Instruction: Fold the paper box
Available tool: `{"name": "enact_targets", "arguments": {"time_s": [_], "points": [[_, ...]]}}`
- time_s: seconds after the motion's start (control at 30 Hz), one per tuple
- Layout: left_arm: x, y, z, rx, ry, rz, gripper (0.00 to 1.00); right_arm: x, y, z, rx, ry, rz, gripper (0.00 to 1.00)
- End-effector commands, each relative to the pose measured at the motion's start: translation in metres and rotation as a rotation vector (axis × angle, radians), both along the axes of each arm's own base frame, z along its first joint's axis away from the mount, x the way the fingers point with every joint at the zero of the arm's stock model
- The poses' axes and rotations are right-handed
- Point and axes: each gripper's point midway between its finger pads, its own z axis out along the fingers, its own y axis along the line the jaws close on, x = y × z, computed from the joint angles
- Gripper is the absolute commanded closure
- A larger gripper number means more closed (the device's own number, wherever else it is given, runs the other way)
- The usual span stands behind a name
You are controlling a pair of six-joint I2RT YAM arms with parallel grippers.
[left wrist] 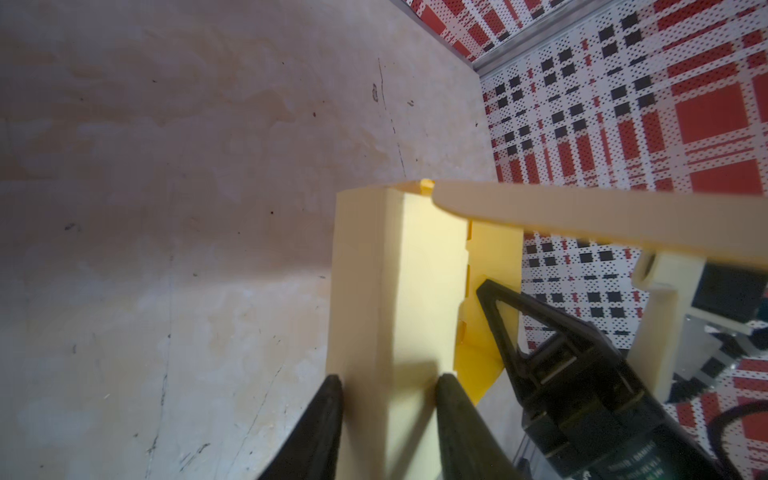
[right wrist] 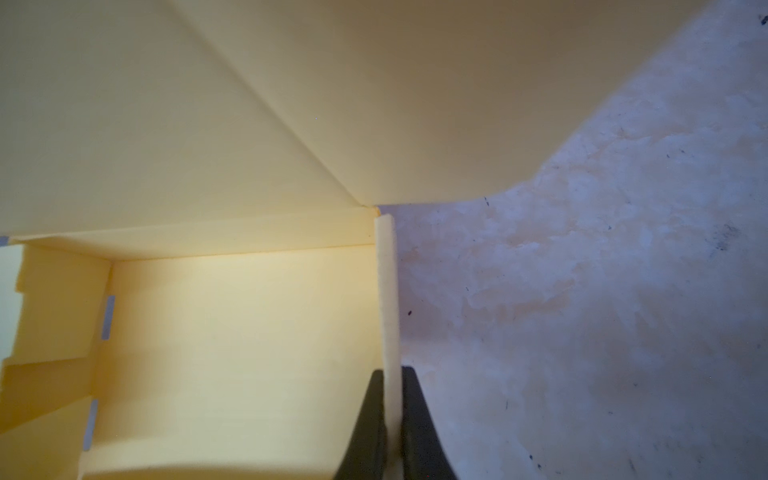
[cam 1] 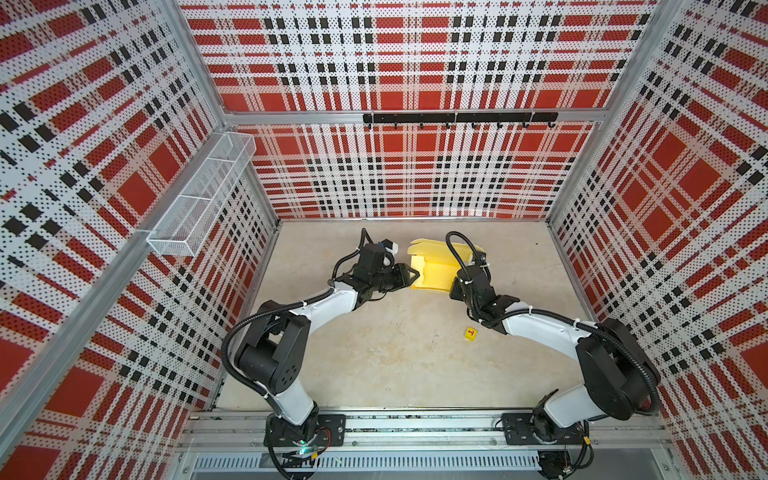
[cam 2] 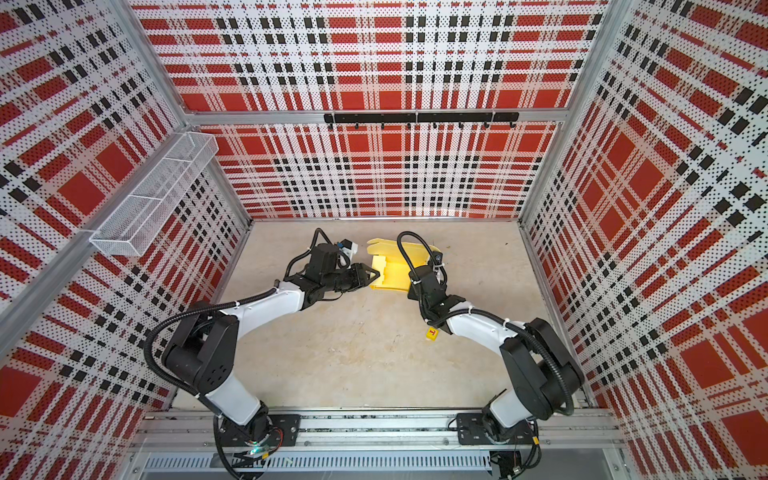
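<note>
Box (cam 1: 432,270) is held up half folded over the far middle of the table (cam 1: 395,365), close to the back wall and between my two arms. The left tool (left wrist: 388,382) is set narrow around a doubled side wall of the box, and both fingers touch the card. The right tool (right wrist: 390,374) is pinched tight on the thin wall at the opposite side. One big flap is lifted over the far edge.

The table is pale beige and mottled like stone, with dark scratches and small specks. A cube (cam 1: 471,333), yellow with a red letter, lies alone nearer to me, just beside the right arm.

Three walls (cam 1: 415,178) of perforated panel, printed in red, black and white plaid, close the table in. A white wire basket (cam 1: 199,195) hangs on the left wall and a black hook rail (cam 1: 459,118) on the back wall.
</note>
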Motion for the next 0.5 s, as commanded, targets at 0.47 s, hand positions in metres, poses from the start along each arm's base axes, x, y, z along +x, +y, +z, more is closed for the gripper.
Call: {"name": "enact_targets", "arguments": {"time_s": [0.47], "points": [[-0.007, 0.000, -0.043, 0.303, -0.031, -0.019, 0.52, 0.007, 0.015, -0.011, 0.043, 0.012, -0.130, 1.00]]}}
